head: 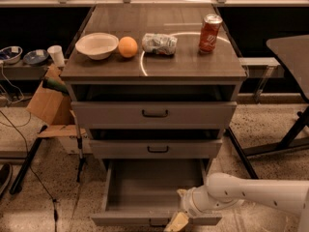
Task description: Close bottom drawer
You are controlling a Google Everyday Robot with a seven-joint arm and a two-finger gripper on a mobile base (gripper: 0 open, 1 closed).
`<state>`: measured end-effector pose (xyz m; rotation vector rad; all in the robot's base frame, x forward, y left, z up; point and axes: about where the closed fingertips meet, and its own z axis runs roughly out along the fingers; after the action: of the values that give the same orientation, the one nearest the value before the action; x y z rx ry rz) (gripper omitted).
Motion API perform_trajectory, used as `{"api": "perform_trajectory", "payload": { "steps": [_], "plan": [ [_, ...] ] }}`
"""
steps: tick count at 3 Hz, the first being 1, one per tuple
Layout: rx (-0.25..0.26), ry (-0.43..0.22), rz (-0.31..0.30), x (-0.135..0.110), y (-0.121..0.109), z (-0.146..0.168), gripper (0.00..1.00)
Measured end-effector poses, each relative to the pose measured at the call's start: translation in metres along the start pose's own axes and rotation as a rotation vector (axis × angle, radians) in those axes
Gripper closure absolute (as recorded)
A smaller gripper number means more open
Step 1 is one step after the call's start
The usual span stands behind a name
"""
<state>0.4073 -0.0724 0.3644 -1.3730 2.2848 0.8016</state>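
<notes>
- Camera view, 6 o'clock, nearest: the pincer (179, 210) sits at the front edge of the bottom drawer (145, 192), right of the drawer's middle; one pale tip shows in front of the drawer front, low in the picture, and another just over it on the tray side
- The pincer is released, wide open
- White arm (251, 193) reaches in from 4 o'clock, low over the floor, to that same front edge
- The bottom drawer is pulled well out toward 6 o'clock, its plain grey tray showing, and its slim front lies along the lower edge of the picture
- Just above, toward 12 o'clock, the middle drawer (157, 149) has a small dark handle and a dark gap over its front
- Next up, the top drawer (154, 114) has the tallest front, with a dark handle at its centre and a dark gap above it
- On the bench (193, 64), from 9 to 3 o'clock, stand a white bowl (96, 45), an orange (128, 47) just beside it, a crumpled packet (159, 43), then a red can (210, 33), upright, apart from the packet
- At 9 o'clock, beside the cabinet, a cardboard box (46, 105) leans on the floor, with a white cup (56, 55) on a low shelf behind it
- At 3 o'clock, a dark table (289, 52) stands well apart
</notes>
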Motion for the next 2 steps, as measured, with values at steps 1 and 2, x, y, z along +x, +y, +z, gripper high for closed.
{"api": "perform_trajectory", "payload": {
  "steps": [1, 2],
  "plan": [
    [0.002, -0.047, 0.149, 0.035, -0.023, 0.029, 0.00],
    [0.014, -0.090, 0.255, 0.064, -0.026, 0.041, 0.00]
  ]
}}
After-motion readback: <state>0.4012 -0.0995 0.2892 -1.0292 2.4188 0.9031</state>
